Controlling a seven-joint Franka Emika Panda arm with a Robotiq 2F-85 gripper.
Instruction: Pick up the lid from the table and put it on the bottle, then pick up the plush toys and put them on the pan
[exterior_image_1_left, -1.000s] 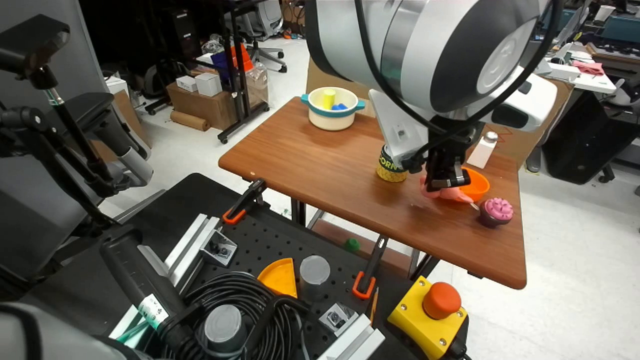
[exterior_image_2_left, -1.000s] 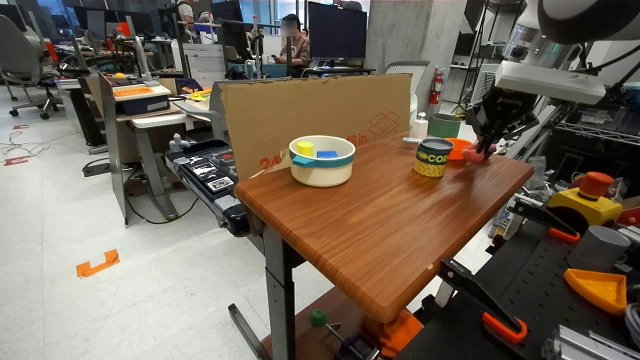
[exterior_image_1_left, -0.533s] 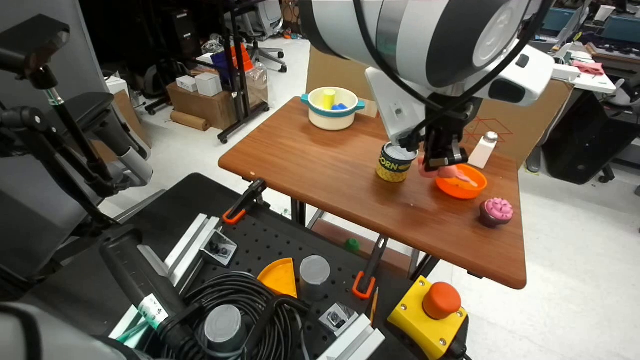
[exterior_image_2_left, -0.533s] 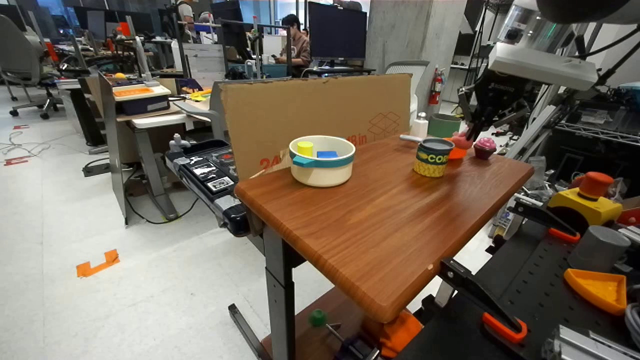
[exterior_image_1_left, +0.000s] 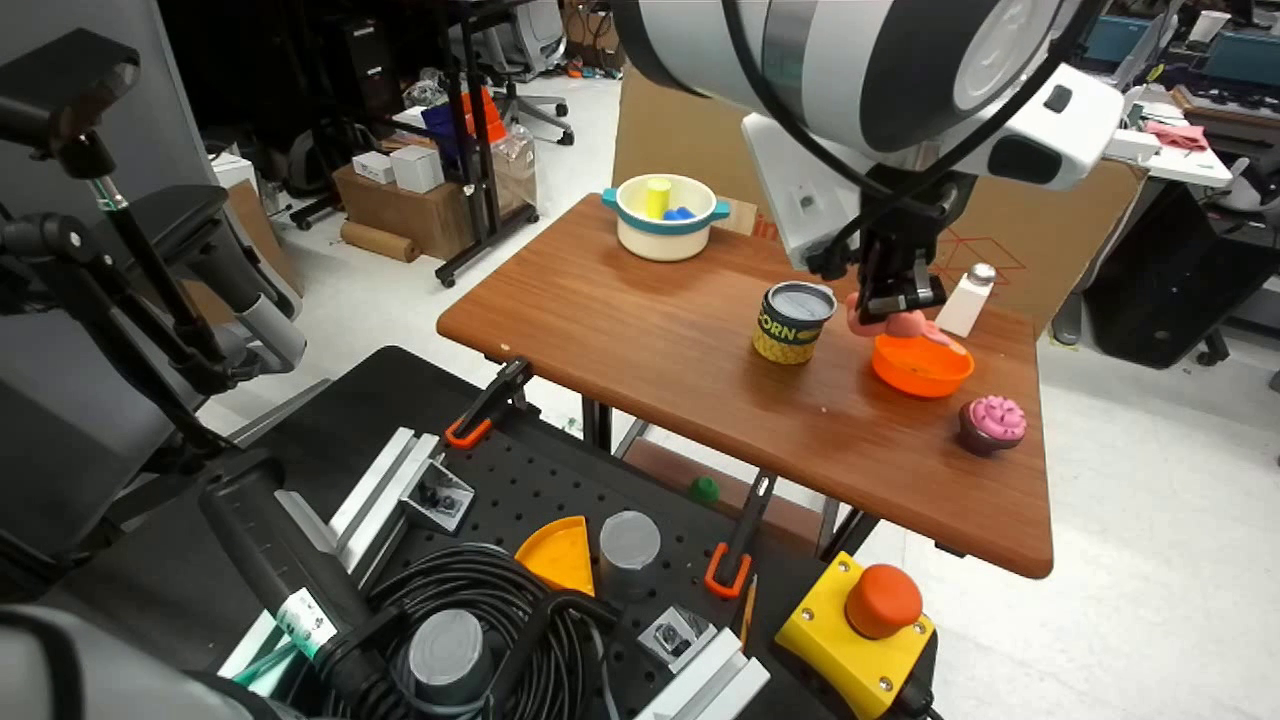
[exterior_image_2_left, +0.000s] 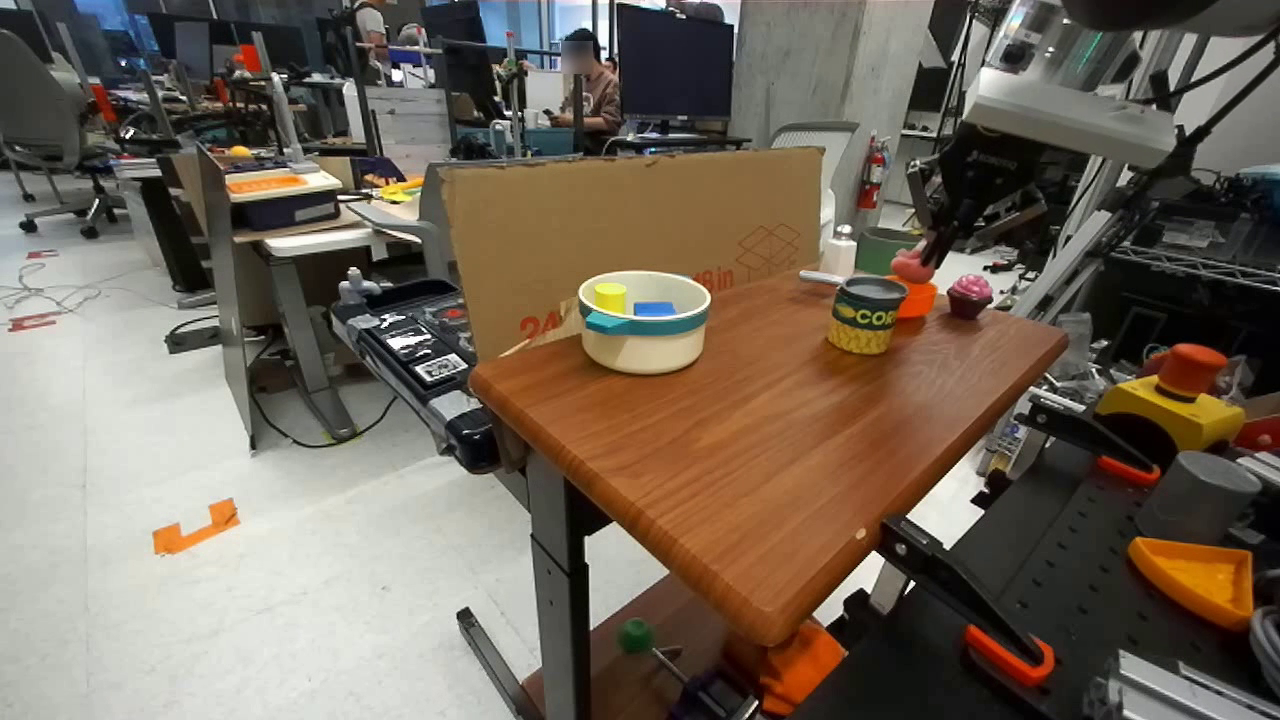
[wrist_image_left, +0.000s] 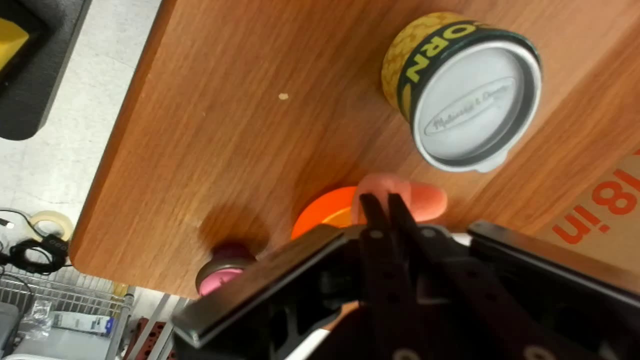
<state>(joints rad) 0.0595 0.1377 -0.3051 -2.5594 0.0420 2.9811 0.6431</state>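
While clamping the salmon-pink plush toy between the jaws, holding it partly over the orange pan, toward the short edge of the bench opposite the cream-and-teal pot. Seeing the magenta-frosted cupcake toy beside that edge, and the grey lid sitting on the corn can, near the pan.

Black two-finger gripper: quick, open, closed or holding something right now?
Black two-finger gripper: closed, holding the elongated pale salmon-pink plush toy.
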